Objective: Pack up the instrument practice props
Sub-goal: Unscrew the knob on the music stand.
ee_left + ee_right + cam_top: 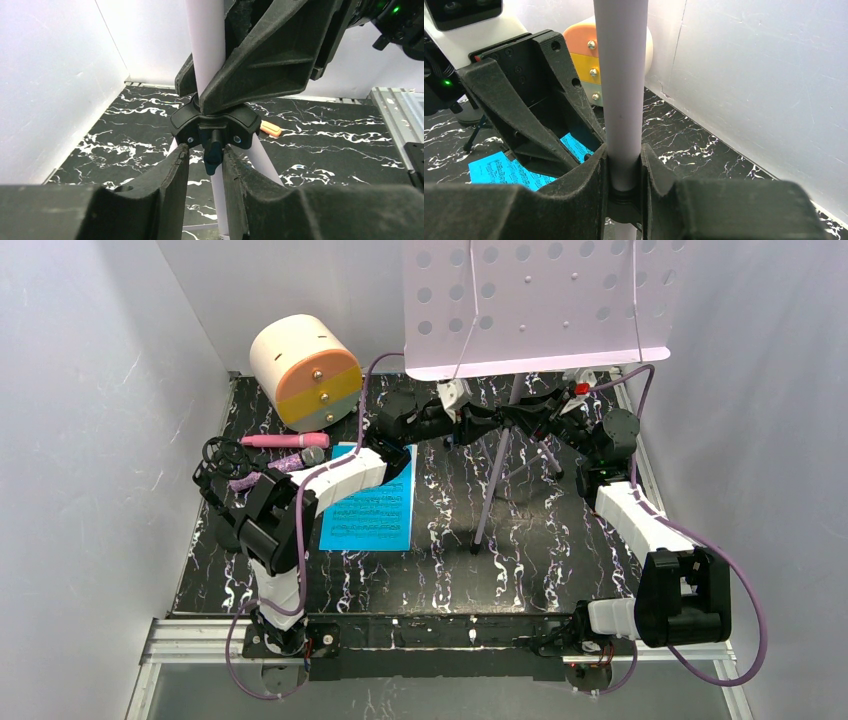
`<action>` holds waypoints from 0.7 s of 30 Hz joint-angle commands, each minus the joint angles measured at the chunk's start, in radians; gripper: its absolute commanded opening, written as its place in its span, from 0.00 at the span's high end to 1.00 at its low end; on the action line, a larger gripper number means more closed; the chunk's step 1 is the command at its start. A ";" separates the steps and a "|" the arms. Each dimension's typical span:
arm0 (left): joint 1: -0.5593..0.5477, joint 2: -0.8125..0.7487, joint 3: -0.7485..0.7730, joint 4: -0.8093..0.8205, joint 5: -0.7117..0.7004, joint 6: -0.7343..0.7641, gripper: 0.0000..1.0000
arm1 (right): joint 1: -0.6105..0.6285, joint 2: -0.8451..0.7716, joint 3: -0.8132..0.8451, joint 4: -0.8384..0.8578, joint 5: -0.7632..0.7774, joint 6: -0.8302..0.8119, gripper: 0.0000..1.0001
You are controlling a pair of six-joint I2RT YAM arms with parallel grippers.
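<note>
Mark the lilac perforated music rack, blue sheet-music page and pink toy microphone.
lilac perforated music rack (540, 310): top external view, middle of its panel.
blue sheet-music page (370, 515): top external view, middle of the sheet.
pink toy microphone (270, 440): top external view, its pink handle.

The worktop (560, 540) is black with white marble veining. The music rack (540, 300) is pale lilac, patterned with rows of round holes. Its pole and legs are the same lilac, and the collar (235, 120) where the legs meet is black. At the far left, the cylinder box (290, 345) is cream, its face banded orange, yellow and grey. One microphone (270, 440) is pink; the other microphone (288, 463) is purple with a silver head. The sheet-music page (370, 510) is bright blue with dark printed lines. The left arm (340, 475) and right arm (630, 515) are black and white, with lilac cables (745, 620). The left pincer (205, 150) and right pincer (624, 155) are black. A small orange piece (270, 130) shows against the marble.
</note>
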 commanded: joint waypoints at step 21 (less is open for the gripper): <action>0.003 -0.057 0.022 -0.131 -0.286 -0.906 1.00 | 0.002 0.007 0.012 -0.074 -0.002 -0.038 0.99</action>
